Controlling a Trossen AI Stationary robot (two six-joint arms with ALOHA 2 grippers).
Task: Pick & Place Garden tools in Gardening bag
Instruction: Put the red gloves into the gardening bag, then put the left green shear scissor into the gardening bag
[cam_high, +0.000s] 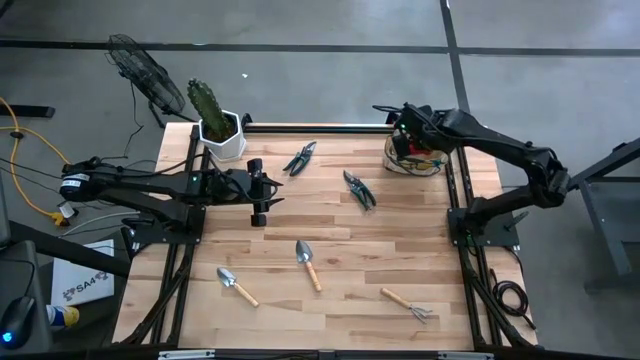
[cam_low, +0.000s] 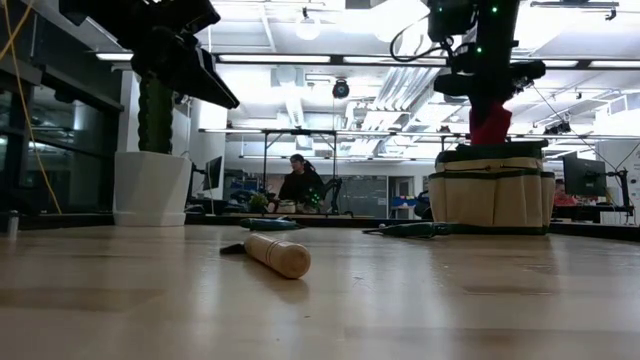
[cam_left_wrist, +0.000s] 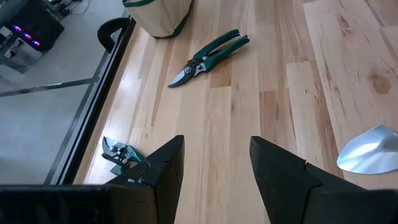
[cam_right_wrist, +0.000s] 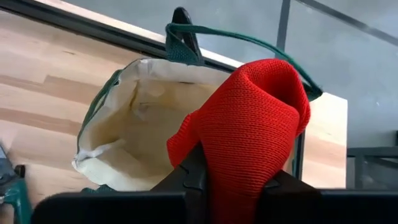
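Right gripper (cam_right_wrist: 233, 180) pinched red knitted glove (cam_right_wrist: 249, 118), hanging directly above open mouth of tan fabric bag (cam_right_wrist: 130, 124). Left gripper (cam_left_wrist: 214, 168) idle, jaws apart, empty.

You are looking at a robotics lab or workshop: bare ceiling ducts (cam_low: 400, 85) and strip lights, a person (cam_low: 298, 185) at monitors (cam_low: 214, 172) beyond the table, concrete floor (cam_high: 320, 25).

Red knit glove (cam_right_wrist: 249, 118) over open tan bag (cam_right_wrist: 134, 134), 5 tools (cam_high: 309, 264) on table.
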